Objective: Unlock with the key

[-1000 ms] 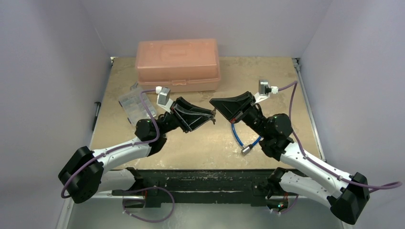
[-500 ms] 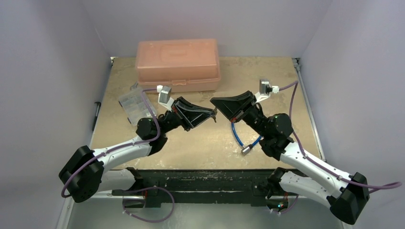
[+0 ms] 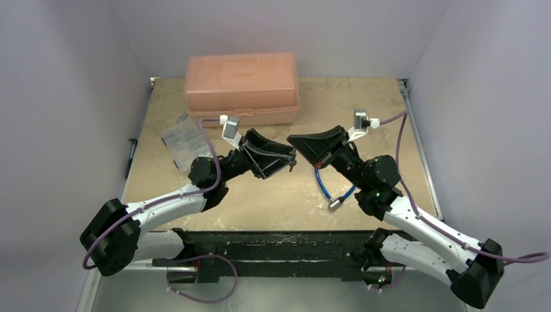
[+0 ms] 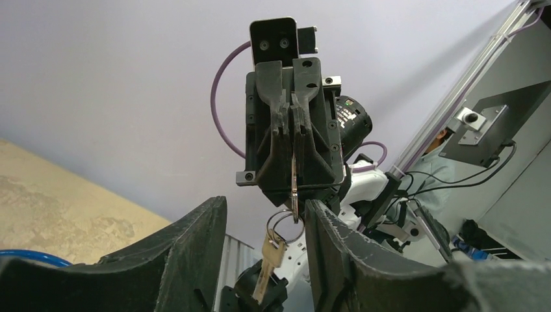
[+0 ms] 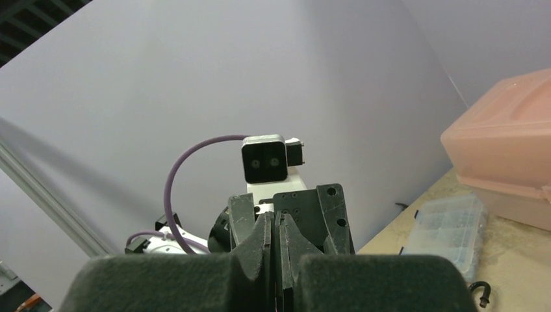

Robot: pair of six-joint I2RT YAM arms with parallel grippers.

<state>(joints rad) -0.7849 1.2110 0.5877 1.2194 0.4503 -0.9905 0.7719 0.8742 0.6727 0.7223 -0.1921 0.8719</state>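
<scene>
My right gripper is held in the air, shut on the blade of a bare silver key. A ring hangs from that key, with a second, brassy key on it. My left gripper points at it tip to tip and is open. In the left wrist view the ring and the hanging key show in the gap between my left fingers. I cannot tell whether these touch them. The black-headed key and a padlock are out of view. A blue cable with a metal end lies under the right arm.
A salmon plastic box stands at the back of the table. A clear compartment box lies to the left, by the left arm. The table's right edge rail runs along the right side.
My left gripper has rolled and moved a little down and right, closer to the right gripper's tip. The right gripper has hardly moved and still holds the keys.
</scene>
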